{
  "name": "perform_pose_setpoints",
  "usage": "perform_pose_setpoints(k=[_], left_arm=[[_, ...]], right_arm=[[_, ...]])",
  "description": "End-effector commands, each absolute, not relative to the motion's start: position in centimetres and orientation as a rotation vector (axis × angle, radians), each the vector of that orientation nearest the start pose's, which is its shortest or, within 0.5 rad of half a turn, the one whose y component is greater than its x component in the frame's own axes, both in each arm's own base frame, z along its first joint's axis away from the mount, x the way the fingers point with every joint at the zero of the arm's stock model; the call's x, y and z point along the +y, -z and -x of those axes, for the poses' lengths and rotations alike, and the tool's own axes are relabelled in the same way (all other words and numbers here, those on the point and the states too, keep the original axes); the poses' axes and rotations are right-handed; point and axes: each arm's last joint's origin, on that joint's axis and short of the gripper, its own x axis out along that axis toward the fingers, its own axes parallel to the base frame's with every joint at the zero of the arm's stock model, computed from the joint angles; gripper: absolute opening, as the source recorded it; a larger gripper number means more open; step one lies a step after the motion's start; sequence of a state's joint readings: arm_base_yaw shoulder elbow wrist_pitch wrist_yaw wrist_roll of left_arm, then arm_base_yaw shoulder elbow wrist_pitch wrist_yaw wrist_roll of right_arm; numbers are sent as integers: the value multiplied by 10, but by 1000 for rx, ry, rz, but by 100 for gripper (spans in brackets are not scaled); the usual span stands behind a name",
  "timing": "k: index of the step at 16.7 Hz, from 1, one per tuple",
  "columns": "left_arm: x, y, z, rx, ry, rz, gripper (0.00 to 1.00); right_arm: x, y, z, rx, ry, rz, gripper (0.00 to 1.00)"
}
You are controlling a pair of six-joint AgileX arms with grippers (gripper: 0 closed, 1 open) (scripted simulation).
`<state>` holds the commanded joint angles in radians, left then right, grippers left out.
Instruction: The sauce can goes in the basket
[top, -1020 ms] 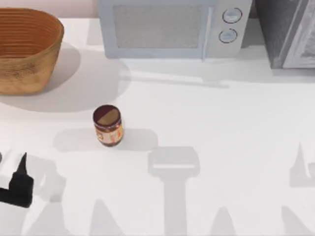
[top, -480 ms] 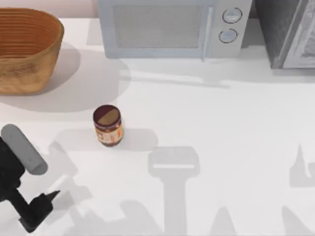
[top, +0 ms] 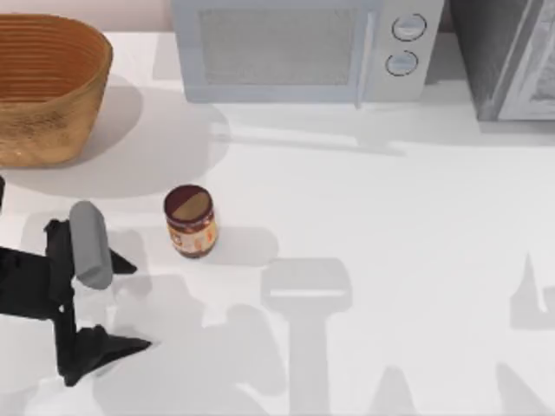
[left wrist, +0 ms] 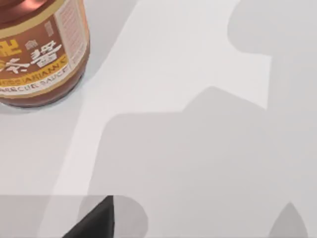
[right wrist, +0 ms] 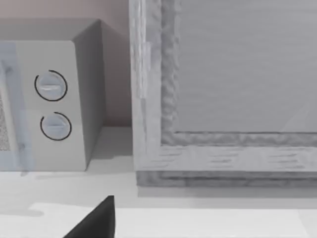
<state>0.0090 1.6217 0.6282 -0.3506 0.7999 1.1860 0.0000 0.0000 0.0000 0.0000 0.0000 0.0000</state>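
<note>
- Just right of the left tool (top: 121, 303) on the surface (top: 390, 217), the sauce can (top: 191, 220) stands upright, its dark round top facing up and its long axis vertical.
- That left tool sits at the near-left of the surface with its two dark fingers pointing right and spread wide, released and grasping nothing; one fingertip lies near the can's left side, the other well nearer the front edge.
- From the left wrist view the can (left wrist: 37, 52) is ahead and off to one side of the tool's line, label facing the camera, not yet between the fingers.
- As I judge it, the coming move turns on this offset: the tool must shift toward the far side so the can sits between the fingers before they close on its side.
- Far-left stands the basket (top: 48, 87), well apart from the can, mouth open upward; the carry would run from the can toward the far-left corner.
- Between can and basket the surface is bare, so the route looks free.
- Along the far edge a microwave (top: 303, 48) stands right of the basket, and a grey cabinet (top: 512, 56) fills the far-right corner; the right wrist view faces these two.
- Left arm is clearly the nearer one to the can.
</note>
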Motion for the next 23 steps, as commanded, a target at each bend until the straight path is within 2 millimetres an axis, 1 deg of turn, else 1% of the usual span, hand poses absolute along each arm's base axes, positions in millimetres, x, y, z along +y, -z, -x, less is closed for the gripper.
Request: perform_pose_setpoints(k=[2, 5, 11, 14, 18, 23], left_arm=[[-19, -91, -261, 611, 1335, -376, 100], [-16, -72, -284, 502, 1420, -282, 100], [-5, -42, -318, 289, 1473, -134, 100], [1, -32, -331, 202, 1468, -94, 100], [9, -26, -343, 114, 1453, -73, 100], [11, -24, -348, 81, 1448, -72, 100]], right_arm=[[-1, -160, -106, 0, 0, 0, 100], [-1, -160, -106, 0, 0, 0, 100], [-1, -160, -106, 0, 0, 0, 100], [-1, -160, -106, 0, 0, 0, 100], [-1, -160, -106, 0, 0, 0, 100], [-1, -160, -106, 0, 0, 0, 100]])
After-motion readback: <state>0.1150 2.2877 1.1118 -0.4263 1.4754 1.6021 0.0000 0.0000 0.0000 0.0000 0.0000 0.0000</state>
